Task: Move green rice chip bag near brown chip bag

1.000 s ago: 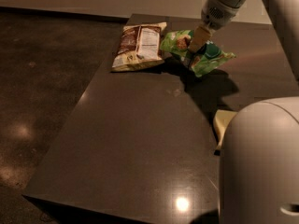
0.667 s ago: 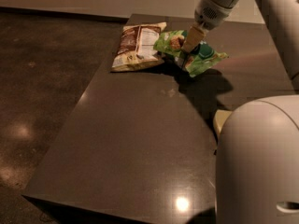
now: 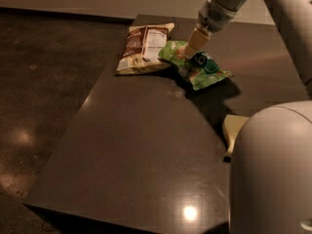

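Note:
The green rice chip bag lies crumpled at the far side of the dark table. Its left end touches the right edge of the brown chip bag, which lies flat with its white label panel up. My gripper comes down from the upper right and sits on the middle of the green bag, opening to let it go. One tan finger shows above the bag; the tips are buried in its folds.
A pale yellow sponge lies near the table's right side, partly hidden by my white body. The table's left edge drops to a dark floor. A pale wall runs behind the table.
The gripper has carried the green bag left and down, further against the brown bag. The brown bag has not moved.

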`<action>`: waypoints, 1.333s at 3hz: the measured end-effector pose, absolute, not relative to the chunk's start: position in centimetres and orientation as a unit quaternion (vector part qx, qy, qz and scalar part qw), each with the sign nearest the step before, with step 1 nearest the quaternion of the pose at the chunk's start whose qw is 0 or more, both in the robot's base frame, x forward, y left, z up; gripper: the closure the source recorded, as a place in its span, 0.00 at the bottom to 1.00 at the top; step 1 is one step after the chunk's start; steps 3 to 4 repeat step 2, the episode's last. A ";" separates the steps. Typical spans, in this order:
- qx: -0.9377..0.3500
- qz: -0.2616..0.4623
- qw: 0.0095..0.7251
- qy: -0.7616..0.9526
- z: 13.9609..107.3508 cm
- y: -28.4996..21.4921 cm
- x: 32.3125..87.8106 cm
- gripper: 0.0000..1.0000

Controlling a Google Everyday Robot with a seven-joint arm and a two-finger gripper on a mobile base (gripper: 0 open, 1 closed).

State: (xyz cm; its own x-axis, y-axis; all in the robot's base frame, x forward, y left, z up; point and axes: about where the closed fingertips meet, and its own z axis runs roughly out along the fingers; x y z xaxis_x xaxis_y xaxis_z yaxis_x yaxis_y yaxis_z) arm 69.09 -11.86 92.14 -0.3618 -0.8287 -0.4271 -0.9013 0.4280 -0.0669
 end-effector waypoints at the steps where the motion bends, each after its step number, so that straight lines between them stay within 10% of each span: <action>1: -0.527 0.090 0.206 0.820 91.9 -11.6 69.4 0.00; 4: -0.527 0.090 0.206 0.820 91.9 -11.6 69.4 0.00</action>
